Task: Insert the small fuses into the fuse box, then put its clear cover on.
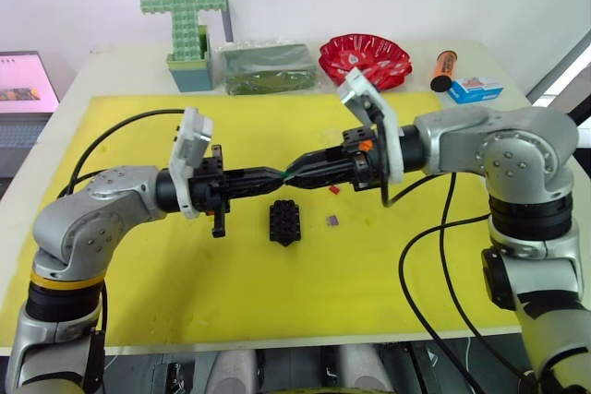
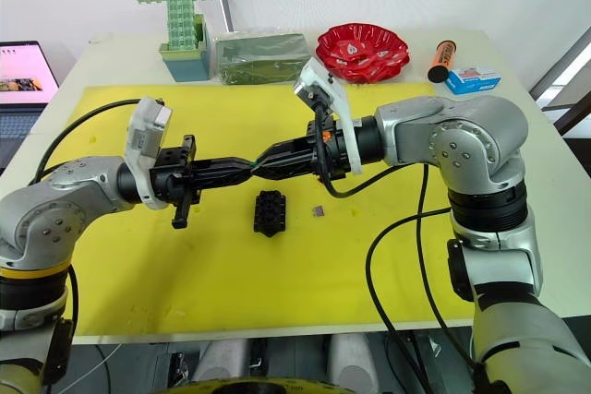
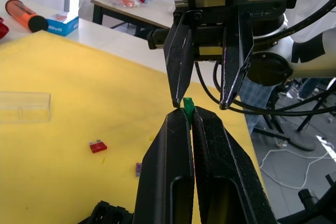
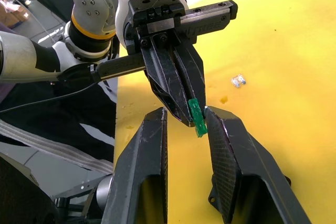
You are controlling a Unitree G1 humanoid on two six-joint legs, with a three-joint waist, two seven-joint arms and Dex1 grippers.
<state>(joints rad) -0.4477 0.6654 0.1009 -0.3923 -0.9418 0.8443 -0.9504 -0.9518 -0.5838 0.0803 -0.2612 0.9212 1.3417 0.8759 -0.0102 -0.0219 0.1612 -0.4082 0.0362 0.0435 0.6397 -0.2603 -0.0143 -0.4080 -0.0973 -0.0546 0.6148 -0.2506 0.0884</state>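
Left end effector [image 3: 186, 116] is clamped on the green fuse [image 3: 188, 106], whose tip projects just past the fingertips, held above the yellow surface [image 1: 138, 265]. Fuse box [image 1: 285, 221] sits on the mat below the meeting point; purple-grey fuse [image 1: 331, 220] and red fuse [image 1: 334, 189] lie just to its right. Clear cover [image 3: 24, 107] rests on the mat, apart from the box. Right end effector [image 4: 185, 116] has its fingers apart, straddling the green fuse, seemingly not yet touching. Judgement: the fuse is light, rigid, slick plastic; the exposed body end looks the best hold, leaving the blades free for insertion.
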